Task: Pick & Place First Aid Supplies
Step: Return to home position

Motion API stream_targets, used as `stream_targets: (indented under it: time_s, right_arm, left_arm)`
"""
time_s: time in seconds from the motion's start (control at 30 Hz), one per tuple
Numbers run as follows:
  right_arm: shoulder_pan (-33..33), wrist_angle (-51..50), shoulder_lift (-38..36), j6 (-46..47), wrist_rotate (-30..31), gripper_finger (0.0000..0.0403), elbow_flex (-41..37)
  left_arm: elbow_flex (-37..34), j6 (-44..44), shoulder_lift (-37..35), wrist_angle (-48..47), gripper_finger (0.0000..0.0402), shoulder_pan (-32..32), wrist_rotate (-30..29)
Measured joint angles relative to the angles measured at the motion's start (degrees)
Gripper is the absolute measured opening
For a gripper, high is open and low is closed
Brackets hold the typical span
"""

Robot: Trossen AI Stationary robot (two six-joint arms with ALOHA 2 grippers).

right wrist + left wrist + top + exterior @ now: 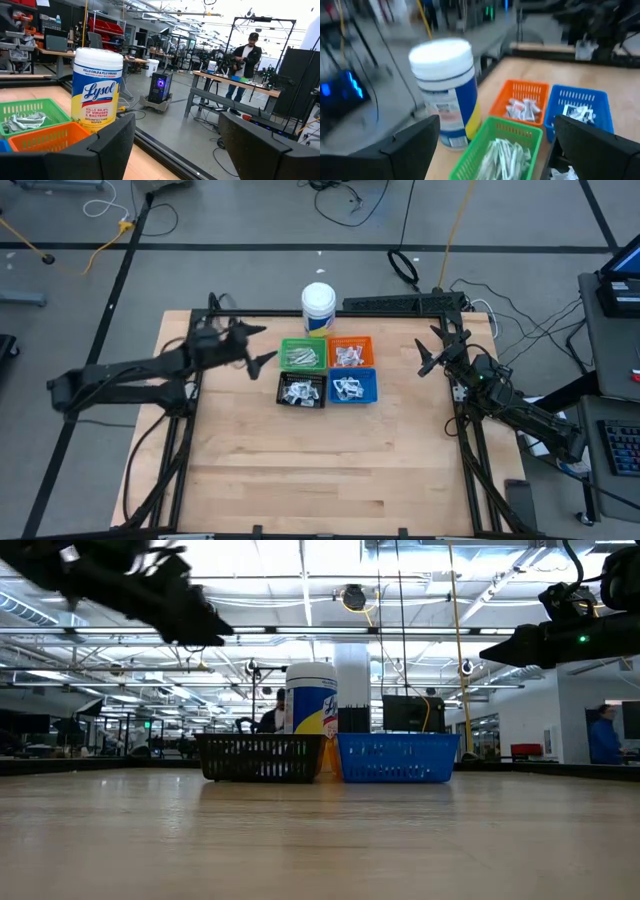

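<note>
The first aid supplies lie sorted in four small bins at the table's middle. Pale-green strips (507, 155) fill the green bin (300, 354). White sachets with red print (522, 109) are in the orange bin (350, 352). More white sachets are in the black bin (301, 388) and the blue bin (354, 386). My left gripper (262, 345) hovers open just left of the green bin, raised above the table and holding nothing. My right gripper (428, 350) waits open near the table's right edge, also holding nothing.
A white cylindrical tub (318, 308) with a blue and yellow label stands upright just behind the green bin. Bare wood (320, 460) stretches from the bins to the near edge. A dark frame rail (400, 304) runs along the far edge. A person (245, 62) stands in the room beyond.
</note>
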Motion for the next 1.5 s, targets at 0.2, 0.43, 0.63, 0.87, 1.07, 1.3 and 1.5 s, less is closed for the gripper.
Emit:
stream_targets:
  time_s: [0.2,0.43,0.63,0.87,1.07,1.3,1.5]
  right_arm:
    - [0.0,0.0,0.0,0.0,0.0,0.0279,0.0]
    - [0.0,0.0,0.0,0.0,0.0,0.0279,0.0]
    - [0.0,0.0,0.0,0.0,0.0,0.0279,0.0]
    - [0.0,0.0,0.0,0.0,0.0,0.0279,0.0]
    - [0.0,0.0,0.0,0.0,0.0,0.0279,0.0]
    - [0.0,0.0,0.0,0.0,0.0,0.0279,0.0]
    - [0.0,0.0,0.0,0.0,0.0,0.0279,0.0]
  left_arm:
    - [-16.1,1.8,-12.9,13.2,0.0397,0.0,0.1]
    - [-25.2,-0.2,-22.7,15.1,0.0397,0.0,0.6]
    - [-27.1,0.6,-28.6,13.1,0.0397,0.3,0.1]
    - [-27.1,1.1,-35.4,9.4,0.0397,3.1,-2.9]
    - [-27.0,-1.2,-41.1,2.2,0.0397,6.2,-3.1]
    - [-27.0,0.2,-47.1,-1.5,0.0397,9.2,-3.2]
    - [-27.0,-2.0,-49.3,-4.5,0.0397,11.0,-3.2]
